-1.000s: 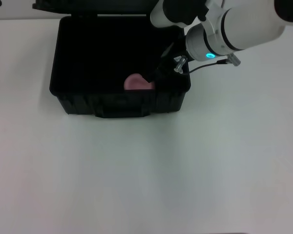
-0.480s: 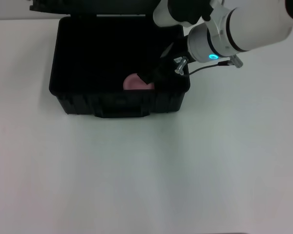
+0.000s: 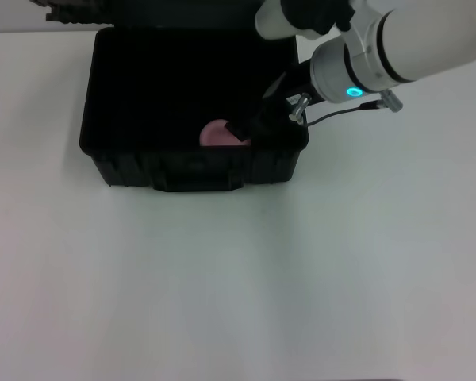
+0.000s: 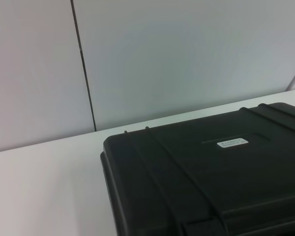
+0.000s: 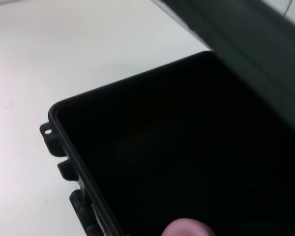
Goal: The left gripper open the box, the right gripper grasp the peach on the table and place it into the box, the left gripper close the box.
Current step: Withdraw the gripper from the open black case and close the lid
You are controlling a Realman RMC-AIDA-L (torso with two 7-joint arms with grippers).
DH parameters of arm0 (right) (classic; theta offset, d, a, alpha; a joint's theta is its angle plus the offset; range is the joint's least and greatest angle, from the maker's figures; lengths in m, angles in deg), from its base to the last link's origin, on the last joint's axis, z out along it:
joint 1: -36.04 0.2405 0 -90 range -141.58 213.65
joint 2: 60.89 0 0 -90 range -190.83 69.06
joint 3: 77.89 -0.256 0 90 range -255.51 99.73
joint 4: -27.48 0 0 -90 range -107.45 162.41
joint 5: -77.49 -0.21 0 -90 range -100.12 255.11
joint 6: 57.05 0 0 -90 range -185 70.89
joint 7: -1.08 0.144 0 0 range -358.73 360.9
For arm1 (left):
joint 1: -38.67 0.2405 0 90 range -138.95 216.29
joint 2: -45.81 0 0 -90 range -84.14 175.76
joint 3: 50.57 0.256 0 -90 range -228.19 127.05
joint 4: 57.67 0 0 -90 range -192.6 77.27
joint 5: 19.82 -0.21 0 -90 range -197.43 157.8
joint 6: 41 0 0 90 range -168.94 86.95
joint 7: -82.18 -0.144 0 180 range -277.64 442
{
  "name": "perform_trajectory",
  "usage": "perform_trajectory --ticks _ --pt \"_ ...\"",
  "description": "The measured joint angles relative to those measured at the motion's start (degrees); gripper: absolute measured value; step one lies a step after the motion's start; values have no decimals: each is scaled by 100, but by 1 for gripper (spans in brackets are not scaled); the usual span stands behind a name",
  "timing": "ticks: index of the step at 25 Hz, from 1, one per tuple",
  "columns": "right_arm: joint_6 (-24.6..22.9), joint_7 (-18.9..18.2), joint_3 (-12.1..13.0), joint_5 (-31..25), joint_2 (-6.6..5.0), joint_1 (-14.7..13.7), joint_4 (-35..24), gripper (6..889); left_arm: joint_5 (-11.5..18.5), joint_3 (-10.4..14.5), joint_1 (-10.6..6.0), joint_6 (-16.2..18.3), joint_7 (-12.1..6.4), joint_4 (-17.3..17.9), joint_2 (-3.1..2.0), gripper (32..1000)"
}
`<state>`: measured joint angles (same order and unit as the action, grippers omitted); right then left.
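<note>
From the head view, the right gripper (image 3: 243, 128) is seen reaching into the open box (image 3: 127, 171), and the peach (image 3: 215, 133) is found just beside its tips, low against the front wall; the fingers are open, not clasping the fruit. From the left wrist, only the raised lid with its white label (image 4: 232, 143) is shown; the left gripper itself is hidden. From the right wrist, a sliver of peach (image 5: 188, 228) is cut off at the frame edge. The fruit is judged soft, light, easily bruised; gentle holds across its sides are advised.
</note>
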<state>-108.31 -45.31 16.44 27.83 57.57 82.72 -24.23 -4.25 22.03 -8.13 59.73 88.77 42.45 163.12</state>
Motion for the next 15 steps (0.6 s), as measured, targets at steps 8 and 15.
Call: perform_trajectory --ticks 8,15 --pt "-542 159 -457 373 -6 -26 -322 871 -5 0 12 1 0 -1 -4 373" --pt "-1157 295 -857 662 -9 -21 -516 870 -14 0 48 7 0 -1 -14 373"
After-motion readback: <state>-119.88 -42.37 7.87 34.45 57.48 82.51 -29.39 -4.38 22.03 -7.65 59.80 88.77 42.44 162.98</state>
